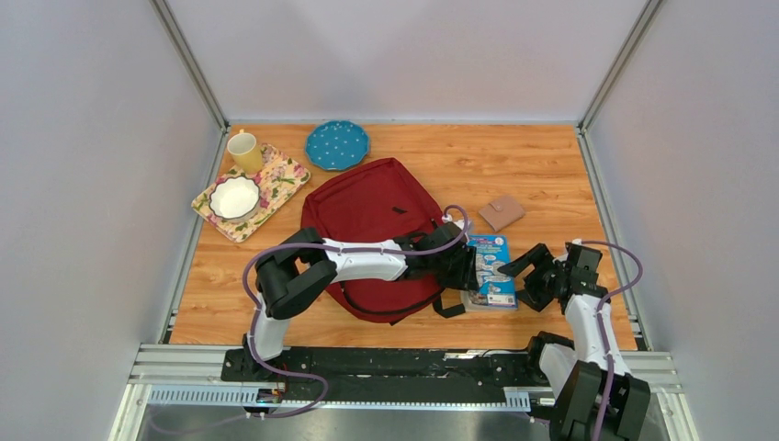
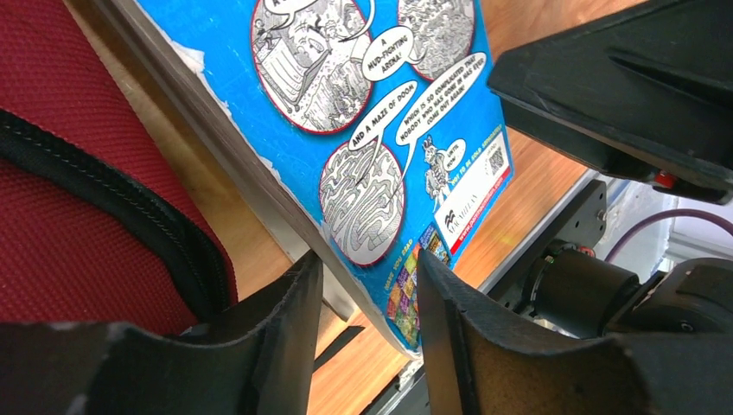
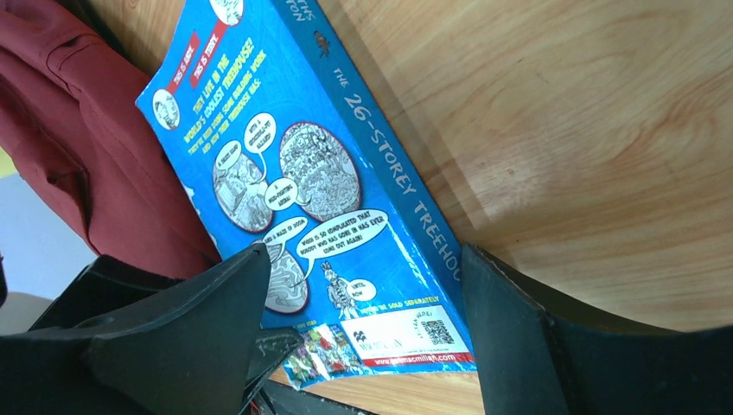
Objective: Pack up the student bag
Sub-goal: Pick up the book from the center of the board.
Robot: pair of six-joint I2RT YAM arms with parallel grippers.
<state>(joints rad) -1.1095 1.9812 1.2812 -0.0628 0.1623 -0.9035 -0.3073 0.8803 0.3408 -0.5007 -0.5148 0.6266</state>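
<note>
Because the book (image 1: 489, 271) lies beside the student bag (image 1: 367, 207) toward the desk's near edge, my left gripper (image 2: 370, 259) and right gripper (image 3: 365, 251) both straddle it, jaws apart, presumably for lifting.

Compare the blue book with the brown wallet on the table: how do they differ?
The book is larger than the wallet. The book is bright blue with cartoon pictures; the wallet is plain brown. The book lies nearer the near edge of the table; the wallet lies farther back. Both are rectangular, right of the student bag.
</note>
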